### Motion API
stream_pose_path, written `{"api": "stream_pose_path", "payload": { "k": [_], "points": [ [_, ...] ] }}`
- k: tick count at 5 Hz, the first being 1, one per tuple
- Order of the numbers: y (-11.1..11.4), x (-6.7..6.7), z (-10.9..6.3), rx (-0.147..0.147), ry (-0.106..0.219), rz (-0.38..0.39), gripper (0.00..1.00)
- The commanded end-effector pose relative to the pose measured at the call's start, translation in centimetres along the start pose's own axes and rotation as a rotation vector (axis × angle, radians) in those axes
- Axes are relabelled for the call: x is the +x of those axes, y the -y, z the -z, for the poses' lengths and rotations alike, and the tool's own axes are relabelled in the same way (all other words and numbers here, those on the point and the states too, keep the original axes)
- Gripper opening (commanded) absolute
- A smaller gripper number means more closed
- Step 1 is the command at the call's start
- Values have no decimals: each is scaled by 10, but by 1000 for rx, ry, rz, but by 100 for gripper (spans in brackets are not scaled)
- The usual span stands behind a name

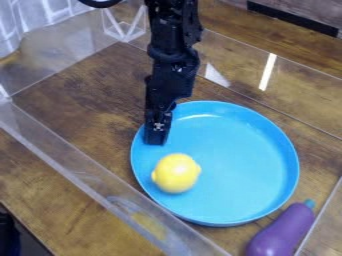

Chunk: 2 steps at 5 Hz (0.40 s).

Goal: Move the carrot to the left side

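Fingers spread apart and empty, pointed straight down at blue plate's left rim, carrot nearby.

From my remote feed, the arm reads as black all over, built from blocky, boxy segments stacked one on another, with a matte finish that catches little light. It narrows toward the end effector, a slim dark piece with small pale patches near its tip. I can see a dark cable looping at the top edge. Any screws or markings are too small and blurred for me to make out.
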State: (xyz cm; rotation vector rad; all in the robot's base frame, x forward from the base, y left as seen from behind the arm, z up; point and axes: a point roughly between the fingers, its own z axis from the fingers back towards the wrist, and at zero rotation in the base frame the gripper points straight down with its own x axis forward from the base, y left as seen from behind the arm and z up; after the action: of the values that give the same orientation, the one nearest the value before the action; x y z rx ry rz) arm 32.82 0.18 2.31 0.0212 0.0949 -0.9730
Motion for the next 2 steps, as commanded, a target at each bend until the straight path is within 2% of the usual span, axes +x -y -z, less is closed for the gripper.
{"api": "stream_pose_path", "payload": {
  "k": [1, 2],
  "points": [
    [-3, 1, -7, 31, 24, 57, 100],
    [2, 0, -9, 31, 20, 21, 100]
  ]
}}
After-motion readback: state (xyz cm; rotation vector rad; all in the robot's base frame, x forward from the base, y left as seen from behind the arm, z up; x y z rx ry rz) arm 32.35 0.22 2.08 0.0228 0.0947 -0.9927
